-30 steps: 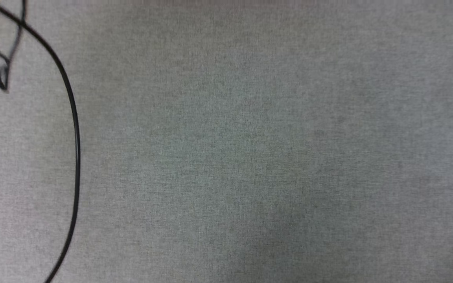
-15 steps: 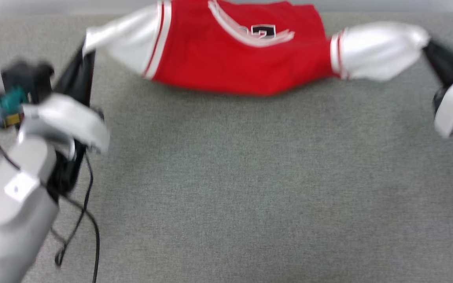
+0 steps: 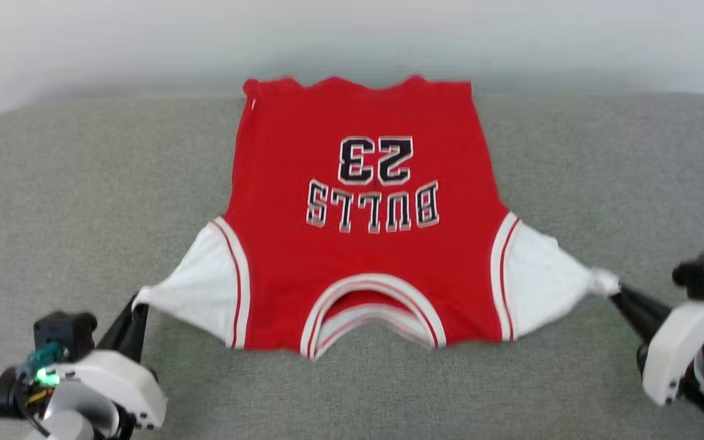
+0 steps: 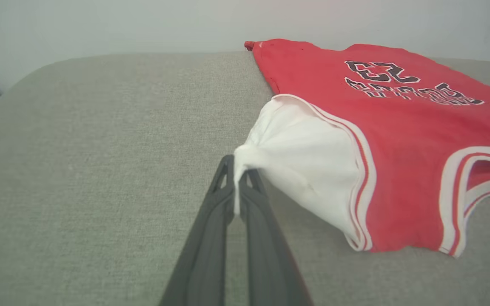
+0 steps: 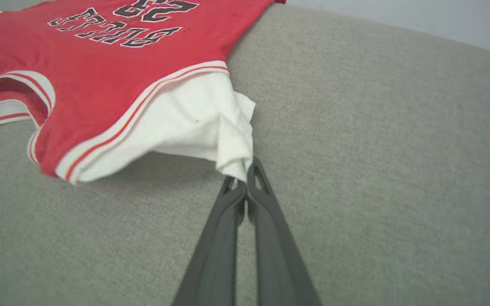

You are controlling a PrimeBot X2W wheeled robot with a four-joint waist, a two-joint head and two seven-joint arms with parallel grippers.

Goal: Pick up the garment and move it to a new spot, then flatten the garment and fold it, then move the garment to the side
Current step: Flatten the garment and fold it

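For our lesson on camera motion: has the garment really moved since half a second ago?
Yes. Judged against the far edge of the grey surface, the garment has been drawn toward the robot.

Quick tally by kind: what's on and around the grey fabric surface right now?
Red soft-fabric T-shirt with white short sleeves: 1
Dark two-finger tools shut on its sleeves, left tool, right tool: 2
Grey woven fabric surface: 1
Total: 4

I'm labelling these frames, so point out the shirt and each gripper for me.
shirt (image 3: 364, 253): head view, red cloth between lettering and collar.
left gripper (image 4: 237, 170): left wrist view, between the tips, shut on the shirt.
right gripper (image 5: 241, 178): right wrist view, between the tips, shut on the shirt.
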